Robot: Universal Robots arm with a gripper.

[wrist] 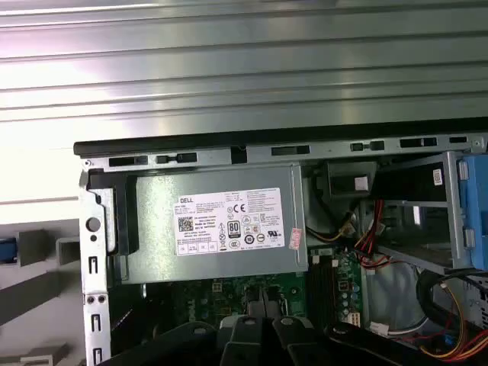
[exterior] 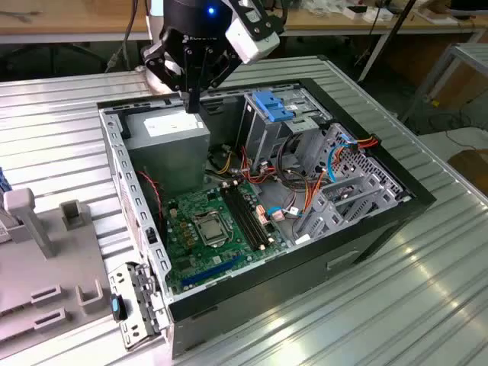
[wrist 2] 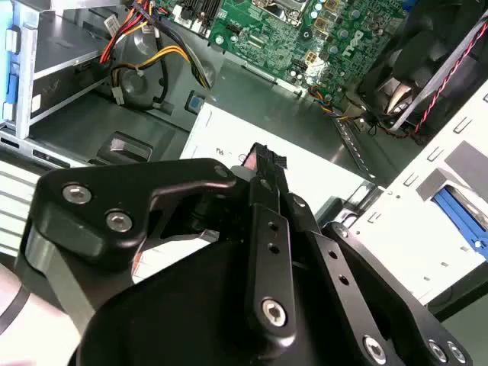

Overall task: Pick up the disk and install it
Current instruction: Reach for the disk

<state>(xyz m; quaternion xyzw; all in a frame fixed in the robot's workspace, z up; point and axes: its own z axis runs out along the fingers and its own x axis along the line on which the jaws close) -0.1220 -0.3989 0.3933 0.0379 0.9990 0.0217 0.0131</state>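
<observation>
My gripper (exterior: 193,105) hangs over the back corner of the open computer case (exterior: 114,164), just above the grey power-supply box (exterior: 169,145). In the second wrist view its black fingers (wrist 2: 264,164) are pressed together with nothing between them, right over the box's white label (wrist 2: 313,179). The disk (wrist 2: 460,216) shows partly in the second wrist view as a grey slab with a bright blue rail, lying outside the case wall and well away from the gripper.
Inside the case are the green motherboard (exterior: 206,229), a metal drive cage with a blue bracket on top (exterior: 273,107) and loose coloured cables (exterior: 305,191). A grey fixture with upright blocks (exterior: 46,236) stands at the exterior view's left. The ribbed metal table (exterior: 427,305) surrounds the case.
</observation>
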